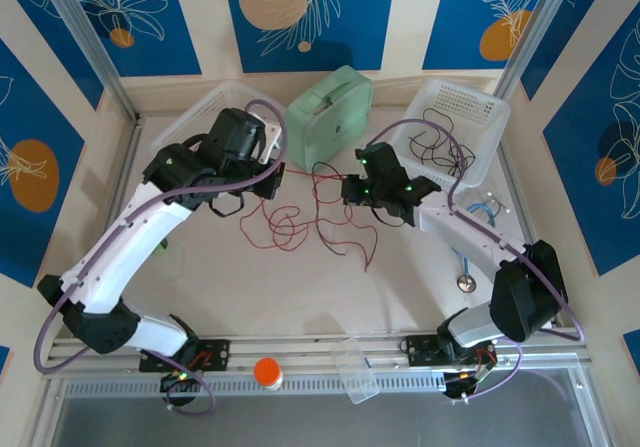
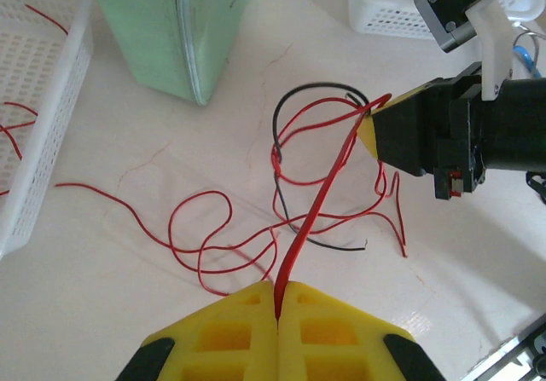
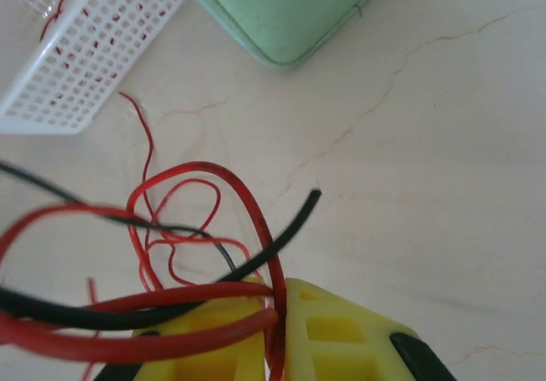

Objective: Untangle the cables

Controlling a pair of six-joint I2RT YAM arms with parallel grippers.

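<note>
The table carries a green case at its far side, with a white basket on the left of it and a second basket on the right; a few thin wires lie in both. The cables rest in the middle of the table, between the two arms, as a loose tangle of red loops crossed by a black strand.

The left claw is closed on one red strand, which runs tight up to the right claw. That claw is closed too, on red wire. The black strand seems to pass beside its fingers and not between them, but the wrist view is too near to be sure.

I judge these wires to be very light, limp and smooth, so they will slip from a weak pinch. A pull on one loop will likely drag the whole heap or tighten a crossing. The best hold is probably close to a free end or just beside a crossing, one strand at a time
</note>
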